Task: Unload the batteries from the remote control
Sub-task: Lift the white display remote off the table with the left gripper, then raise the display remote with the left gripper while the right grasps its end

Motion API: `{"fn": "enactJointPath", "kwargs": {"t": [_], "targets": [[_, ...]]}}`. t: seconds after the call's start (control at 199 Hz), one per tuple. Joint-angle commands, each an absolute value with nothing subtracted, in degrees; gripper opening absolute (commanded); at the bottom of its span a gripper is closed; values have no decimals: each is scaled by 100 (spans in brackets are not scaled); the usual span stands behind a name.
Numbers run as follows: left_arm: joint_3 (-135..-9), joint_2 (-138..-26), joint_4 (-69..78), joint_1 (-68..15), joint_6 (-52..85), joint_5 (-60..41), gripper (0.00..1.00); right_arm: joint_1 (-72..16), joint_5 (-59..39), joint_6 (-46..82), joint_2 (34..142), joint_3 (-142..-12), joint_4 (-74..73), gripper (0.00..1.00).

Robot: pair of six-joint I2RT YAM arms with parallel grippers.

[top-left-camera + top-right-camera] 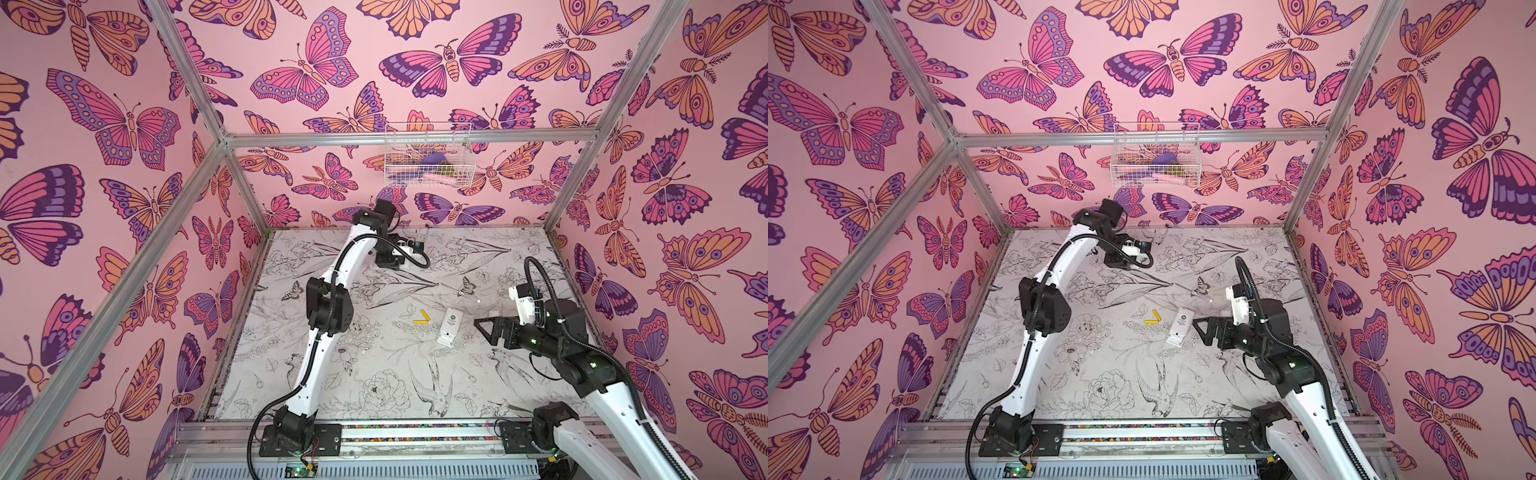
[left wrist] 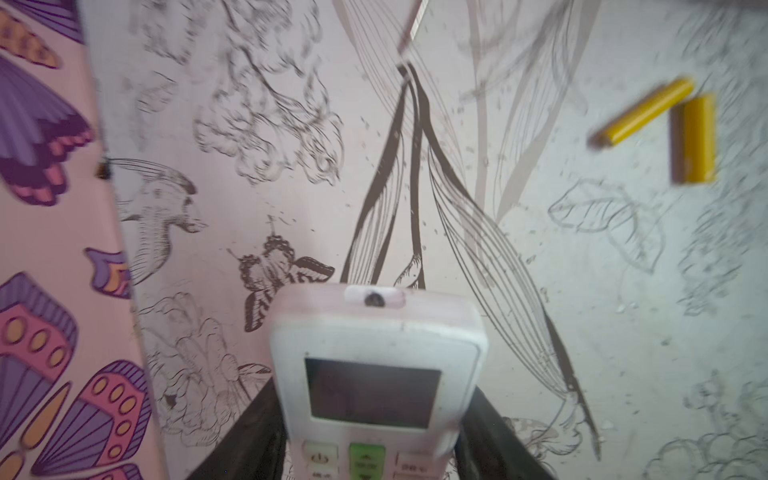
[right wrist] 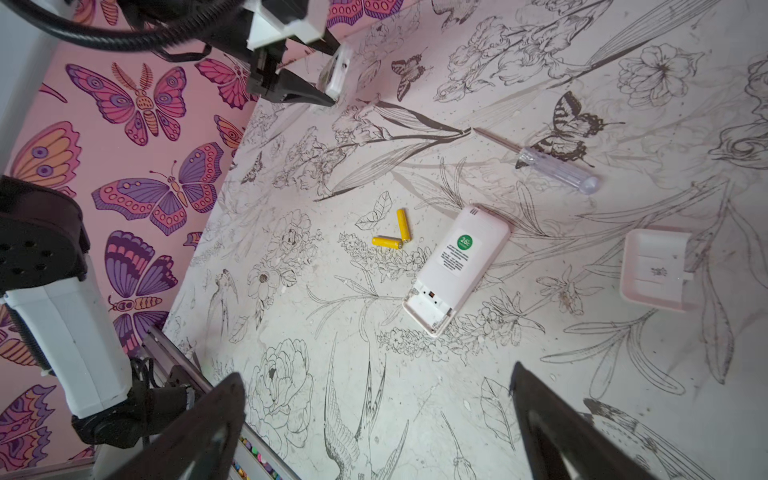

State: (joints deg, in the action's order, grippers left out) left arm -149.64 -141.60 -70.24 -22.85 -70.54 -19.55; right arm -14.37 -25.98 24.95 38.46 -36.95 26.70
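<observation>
over the table (image 3: 623,340), left tool (image 2: 370,449) clamped on a remote (image 2: 374,357), right tool (image 3: 377,374) apart (yellow batteries (image 3: 386,242) lying loose)

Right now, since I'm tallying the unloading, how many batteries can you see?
2. One yellow battery and the other yellow battery form a V beside the open remote. More may be hidden inside the second remote held by the left end effector.

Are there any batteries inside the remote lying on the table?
No, the remote's open compartment looks empty, and two yellow batteries lie loose on the table beside it.
</observation>
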Motion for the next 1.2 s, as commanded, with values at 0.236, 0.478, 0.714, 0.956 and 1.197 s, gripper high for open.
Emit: {"fn": "enactJointPath", "kwargs": {"t": [0.236,0.478,0.714,0.956,1.197], "targets": [[-14851,-13022,-6559,-2284,-2282,-3653,44,-1705,-2716,3292,3884,-3293,628,96],[-12907,-11870,-5216,-2369,409,-3474,40,-2528,-1625,3433,4183,-3169,-223,94],[-11406,-10991,-4490,-2448,1870,-3720,42,-3576,-720,3415,5023,-3356,-911,94],[-9616,-10335,-3506,-2281,3028,-3732,42,-4220,-48,3501,5907,-3535,-1557,88],[-8076,-9692,-2307,-2221,4060,-3689,44,-4636,45,3481,6811,-3978,-1928,86]]}}
